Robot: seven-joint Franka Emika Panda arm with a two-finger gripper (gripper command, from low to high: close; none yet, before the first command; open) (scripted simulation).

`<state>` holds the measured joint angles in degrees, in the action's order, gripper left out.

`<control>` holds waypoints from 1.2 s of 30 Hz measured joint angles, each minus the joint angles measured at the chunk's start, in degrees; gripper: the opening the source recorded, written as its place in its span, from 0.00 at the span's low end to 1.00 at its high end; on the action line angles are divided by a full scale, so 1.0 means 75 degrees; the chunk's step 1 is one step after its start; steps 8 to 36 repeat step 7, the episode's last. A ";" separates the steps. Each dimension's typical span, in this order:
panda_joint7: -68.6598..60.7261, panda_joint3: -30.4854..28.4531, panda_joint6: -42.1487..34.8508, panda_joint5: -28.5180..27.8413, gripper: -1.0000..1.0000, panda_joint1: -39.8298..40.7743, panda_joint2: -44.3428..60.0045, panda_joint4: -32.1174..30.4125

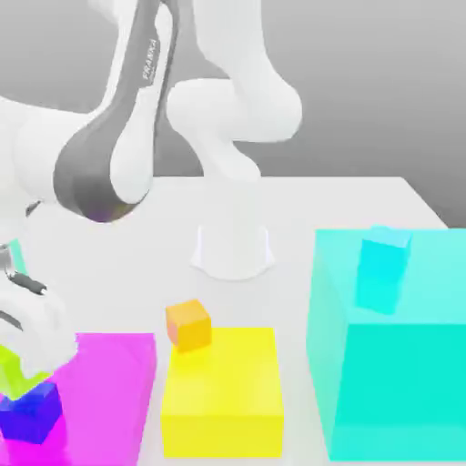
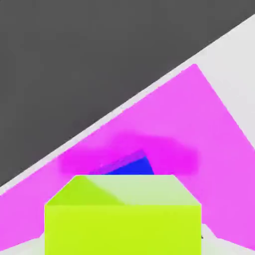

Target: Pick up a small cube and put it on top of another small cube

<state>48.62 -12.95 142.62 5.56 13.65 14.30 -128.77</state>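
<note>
See, in the exterior view, the lime cube (image 1: 13, 377) at the far left, low in the scene, at the gripper (image 1: 24, 362), directly over the blue cube (image 1: 32, 414). Note the overlap of the lower part of lime with the upper face of blue; cannot tell whether touching or just apart. Cannot tell, likewise, whether the gripper is clenched on lime or released. Find blue on top of the magenta block (image 1: 118, 378).

Compare the hand view: lime large and near, with its pale-lit upper face and bright side; behind it, partly hidden, a corner of blue against magenta, with a darker magenta shadow around. Observe also the dark grey area (image 2: 64, 64) beyond the pale table edge (image 2: 112, 113).

Locate, toward the middle of the exterior view, the orange cube (image 1: 188, 326) at the far left corner of the yellow block (image 1: 224, 391); at the exterior view's right, the cyan cube (image 1: 386, 250) on top of the turquoise block (image 1: 400, 373). Note the arm's base (image 1: 233, 248) on the white table (image 1: 337, 214), behind the blocks
</note>
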 joint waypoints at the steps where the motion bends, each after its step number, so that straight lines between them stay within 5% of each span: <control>1: 0.0000 0.0000 0.0000 0.0000 1.00 0.0000 0.0000 0.0000; 36: 0.0136 -0.0066 -0.0444 -0.0178 1.00 -0.0063 -0.0365 0.0090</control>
